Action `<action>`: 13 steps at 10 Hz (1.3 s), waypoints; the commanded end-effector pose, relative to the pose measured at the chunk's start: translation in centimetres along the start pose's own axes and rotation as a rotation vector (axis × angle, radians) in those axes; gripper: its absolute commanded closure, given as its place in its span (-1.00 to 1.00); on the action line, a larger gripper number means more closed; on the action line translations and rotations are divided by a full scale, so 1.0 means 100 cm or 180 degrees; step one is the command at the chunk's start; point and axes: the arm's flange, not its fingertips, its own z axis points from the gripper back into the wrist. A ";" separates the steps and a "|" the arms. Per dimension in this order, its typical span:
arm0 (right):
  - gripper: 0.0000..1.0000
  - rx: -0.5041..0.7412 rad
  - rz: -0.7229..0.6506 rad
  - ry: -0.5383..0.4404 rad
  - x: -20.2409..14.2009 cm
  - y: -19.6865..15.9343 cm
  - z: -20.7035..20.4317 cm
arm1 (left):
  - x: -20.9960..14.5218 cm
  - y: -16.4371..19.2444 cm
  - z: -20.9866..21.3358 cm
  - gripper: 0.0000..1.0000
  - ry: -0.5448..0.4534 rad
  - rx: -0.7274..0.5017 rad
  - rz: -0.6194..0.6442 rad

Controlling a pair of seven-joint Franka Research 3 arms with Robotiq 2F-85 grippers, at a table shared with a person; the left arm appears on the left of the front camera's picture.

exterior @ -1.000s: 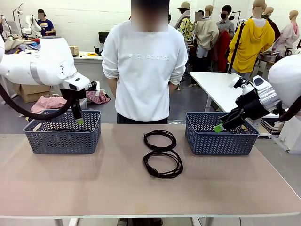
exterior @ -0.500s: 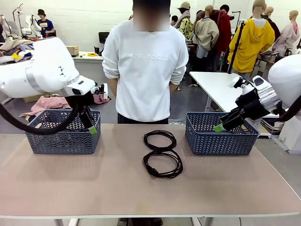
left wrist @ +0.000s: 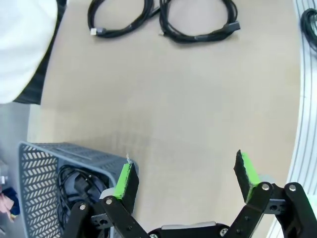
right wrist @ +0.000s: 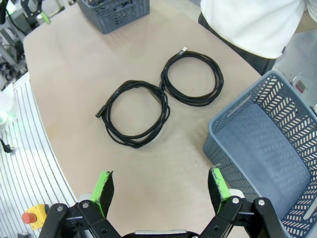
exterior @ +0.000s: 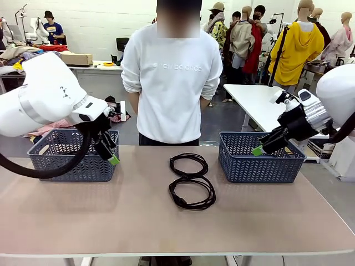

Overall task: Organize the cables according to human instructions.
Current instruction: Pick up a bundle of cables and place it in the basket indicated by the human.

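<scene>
**Front view.** You see two cables lying flat at the middle of the worktop (exterior: 111, 221). They sit one behind the other on a line that runs from your side toward the person (exterior: 171, 83). The far cable (exterior: 188, 155) and the larger near cable (exterior: 191, 206) touch where they meet. Each is a round coil, slightly wider than deep. Two baskets flank them, the left basket (exterior: 66, 163) and the right basket (exterior: 260, 166). The left gripper (exterior: 109, 156) hangs at the left basket's right end, its fingers slanting down. The right gripper (exterior: 260, 148) hangs at the right basket, its fingers pointing down toward the middle.

**Left wrist view.** The left gripper's fingers stand wide apart with nothing between them. One finger is over a corner of the left basket, where a third cable (left wrist: 74, 186) lies bundled. You cannot tell how many cords are in that bundle. The two worktop coils lie side by side along the top edge, each with its plug end on the side away from the other coil.

**Right wrist view.** The right gripper's fingers are also spread wide and hold nothing. The two coils lie ahead of them, the far cable's light-tipped end pointing toward the person. The right basket sits just beside one finger.
</scene>
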 end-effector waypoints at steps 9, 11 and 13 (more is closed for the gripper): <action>-1.00 0.0053 0.0057 -0.0085 0.000 -0.003 -0.002 | -0.001 -0.012 -0.003 -1.00 -0.0074 -0.0014 -0.0059; -1.00 0.0053 0.0057 -0.0085 0.000 -0.003 -0.002 | -0.001 -0.012 -0.003 -1.00 -0.0074 -0.0014 -0.0059; -1.00 0.0053 0.0057 -0.0085 0.000 -0.003 -0.002 | -0.001 -0.012 -0.003 -1.00 -0.0074 -0.0014 -0.0059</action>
